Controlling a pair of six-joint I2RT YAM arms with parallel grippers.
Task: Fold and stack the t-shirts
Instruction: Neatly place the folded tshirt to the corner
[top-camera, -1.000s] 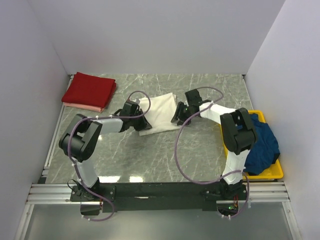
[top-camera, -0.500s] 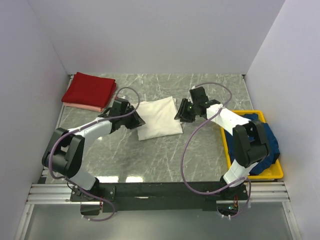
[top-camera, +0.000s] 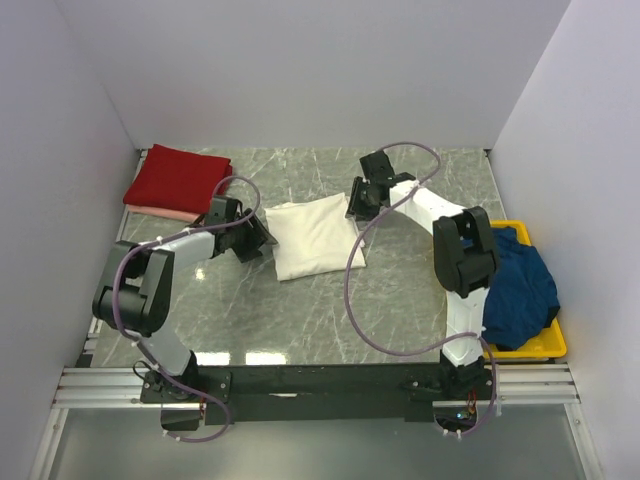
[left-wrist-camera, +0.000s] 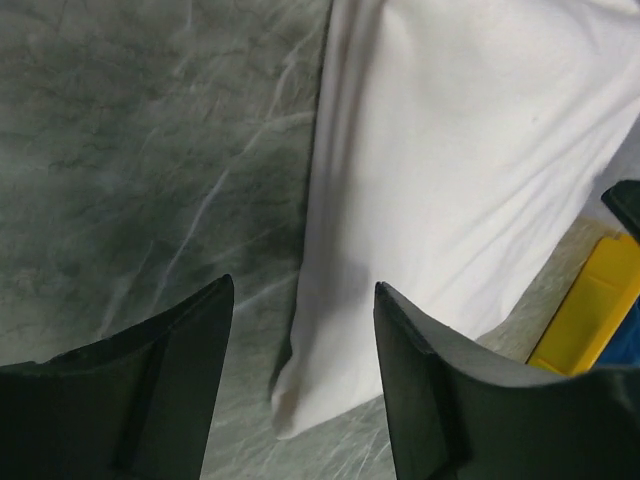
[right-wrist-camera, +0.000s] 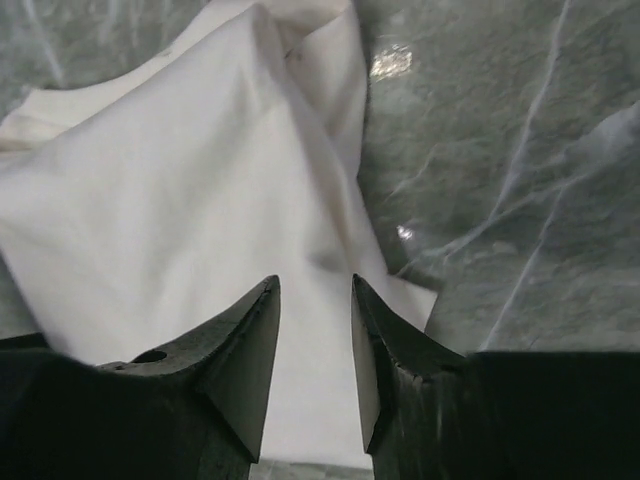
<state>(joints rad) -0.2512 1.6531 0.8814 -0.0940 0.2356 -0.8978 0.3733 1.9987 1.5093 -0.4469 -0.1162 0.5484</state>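
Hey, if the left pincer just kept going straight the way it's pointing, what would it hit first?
Most likely the cream t-shirt: its near folded edge lies straight ahead of the open left pincer. How high the pincer rides above it is unclear.

t-shirts 4: cream (top-camera: 313, 235), dark red (top-camera: 180, 178), navy (top-camera: 520, 285), seemingly pink (top-camera: 170, 212) | yellow bin (top-camera: 545, 348) 1 | grippers 2: left gripper (left-wrist-camera: 303, 285), right gripper (right-wrist-camera: 313, 280)
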